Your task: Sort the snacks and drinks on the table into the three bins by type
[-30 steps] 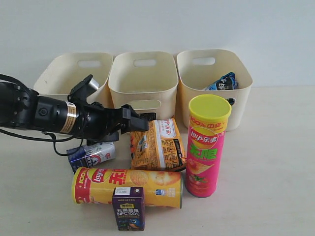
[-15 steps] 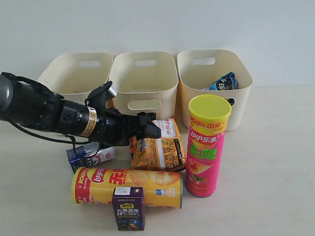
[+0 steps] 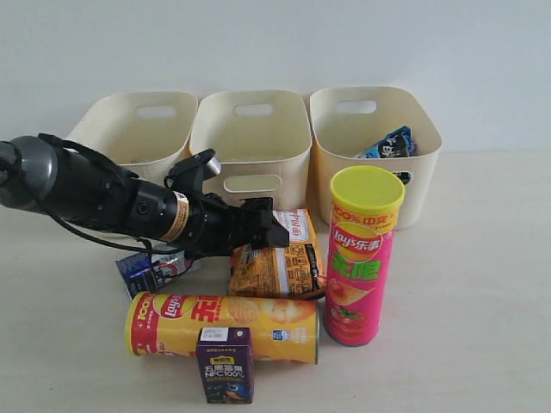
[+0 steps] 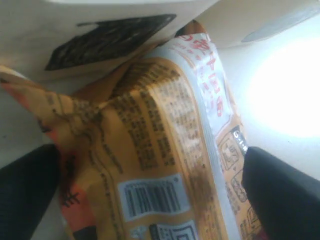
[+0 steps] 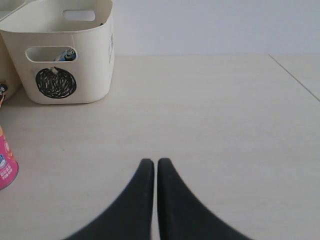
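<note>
Left wrist view: orange bag [image 4: 150,165] lies between spread fingers [image 4: 280,195].

A plain wall [image 3: 275,43] forms the backdrop. In the exterior view it spans the full width of the picture, from 9 o'clock over 12 to 3 o'clock, and its lower edge runs level somewhat above mid-height. It is a pale, cool grey-white, smooth and matte, evenly lit. The right wrist view shows the same wall as a flat, faintly blue-grey band in the distance, ending below in a straight horizontal line.
</note>
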